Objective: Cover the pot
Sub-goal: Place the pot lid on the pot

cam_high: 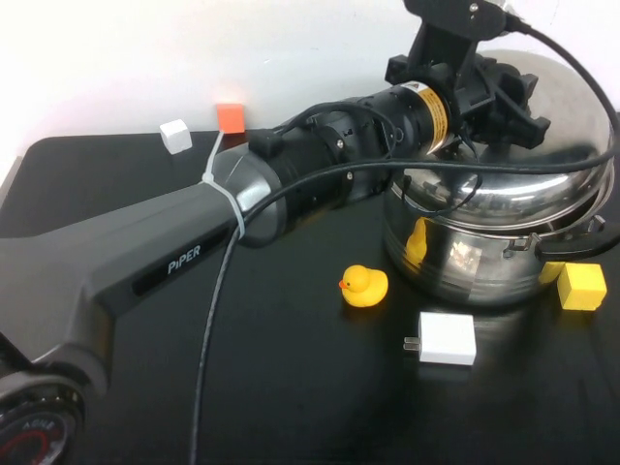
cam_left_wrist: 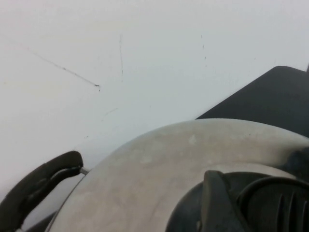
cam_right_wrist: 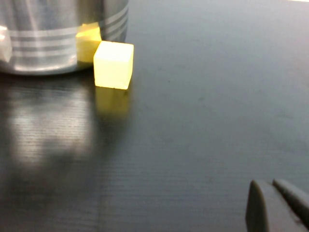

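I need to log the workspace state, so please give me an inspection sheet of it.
Surface: black table, glossy.
Job's things: pot at right; domed lid on it.
Clutter: rubber duck, white charger, yellow cube, white cube, orange cube.
Grippers: left gripper over the lid; right gripper shut, well above the table, short of the yellow cube.
Cables: black cable along the left arm.
Surroundings: white wall.
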### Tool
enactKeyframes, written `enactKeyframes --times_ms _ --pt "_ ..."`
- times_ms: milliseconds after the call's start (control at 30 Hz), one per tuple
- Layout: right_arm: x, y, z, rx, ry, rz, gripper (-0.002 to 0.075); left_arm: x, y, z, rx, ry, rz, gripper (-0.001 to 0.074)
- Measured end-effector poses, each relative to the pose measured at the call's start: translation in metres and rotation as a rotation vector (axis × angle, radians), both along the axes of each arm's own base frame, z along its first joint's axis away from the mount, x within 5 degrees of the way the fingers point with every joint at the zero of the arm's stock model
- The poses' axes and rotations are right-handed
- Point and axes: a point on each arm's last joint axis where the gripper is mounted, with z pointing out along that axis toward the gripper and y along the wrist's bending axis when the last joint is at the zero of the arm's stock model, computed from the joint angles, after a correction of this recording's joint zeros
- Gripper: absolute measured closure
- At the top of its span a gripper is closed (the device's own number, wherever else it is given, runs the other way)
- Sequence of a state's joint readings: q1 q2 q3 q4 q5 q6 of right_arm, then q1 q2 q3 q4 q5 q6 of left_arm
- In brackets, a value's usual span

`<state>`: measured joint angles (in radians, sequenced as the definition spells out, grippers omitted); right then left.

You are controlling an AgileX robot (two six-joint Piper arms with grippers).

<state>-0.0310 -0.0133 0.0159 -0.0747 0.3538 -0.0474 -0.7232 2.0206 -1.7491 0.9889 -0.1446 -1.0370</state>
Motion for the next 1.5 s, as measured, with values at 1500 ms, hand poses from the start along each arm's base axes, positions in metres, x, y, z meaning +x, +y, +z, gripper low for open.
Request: enactKeyframes --times_ms 1500 --pt "0.0 0.0 0.0 0.0 0.0 0.0 0.0728 0.005 -0.015 -0.019 0.043 -0.043 -0.089 0.0418"
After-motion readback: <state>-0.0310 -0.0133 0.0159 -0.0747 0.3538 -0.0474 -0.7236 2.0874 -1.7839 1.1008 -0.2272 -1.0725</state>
